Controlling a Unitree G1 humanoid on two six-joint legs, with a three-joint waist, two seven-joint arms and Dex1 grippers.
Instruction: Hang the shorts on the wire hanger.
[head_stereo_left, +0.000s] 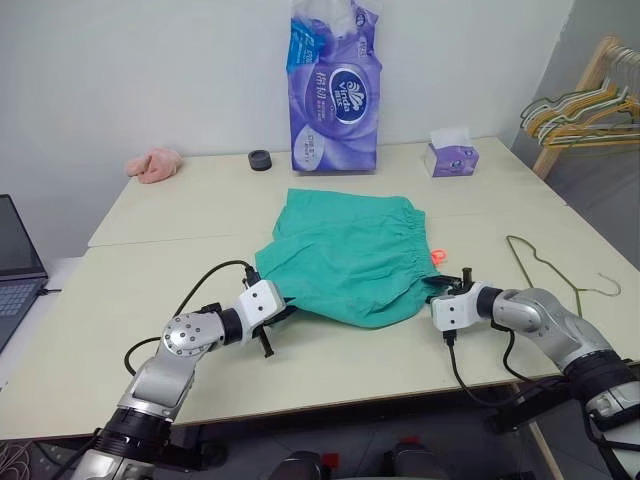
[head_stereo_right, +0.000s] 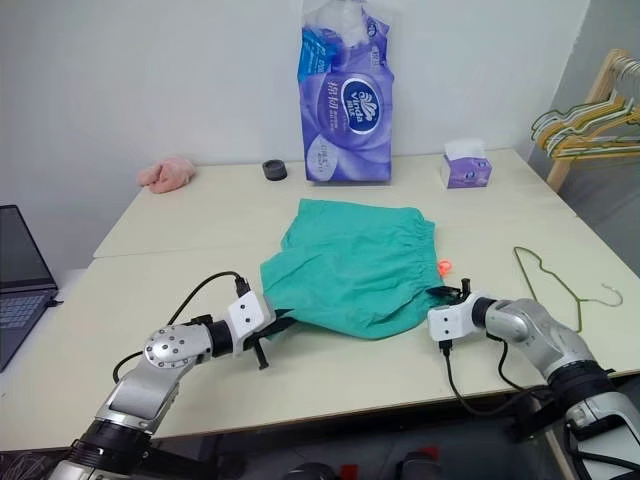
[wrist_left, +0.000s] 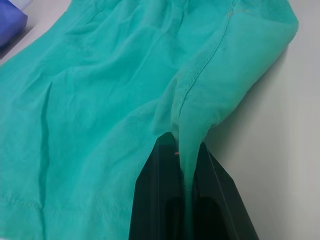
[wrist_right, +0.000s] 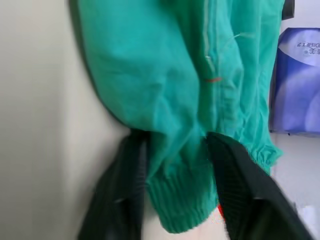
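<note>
Shorts (head_stereo_left: 345, 255) flat on desk (head_stereo_left: 150, 290), mid-front, waistband toward right side, orange drawstring end (head_stereo_left: 436, 256) poking out there. Wire hanger (head_stereo_left: 555, 270) lying flat on desk off to the right, near the right arm, apart from the cloth. Left hand (head_stereo_left: 284, 315) clamped on a pinched fold at the near-left hem corner; wrist view shows fingers (wrist_left: 160, 200) together with a thin ridge of fabric squeezed between. Right hand (head_stereo_right: 452, 298) at the waistband end, fingers (wrist_right: 125, 190) straddling the ribbed elastic edge with cloth between them, not visibly pressed tight yet, so grip there judged unfinished. Step in hand, by the look of it: securing both ends for a two-point lift. Doing it well: close right fully on the thick elastic band, not just the thin fabric beside it, and keep the drawstring out of the pinch so it doesn't snag. Left bite looks shallow, only a narrow fold, so lift slow and even, both sides together, to avoid peeling it out. Keep cloth taut but not stretched between hands. Once clear of desk, a plan needed for the hanger: both hands busy, hanger flat on the desk, so probably drape over or feed the bar through a leg. Risk: sagging middle dragging the hanger sideways.
</note>
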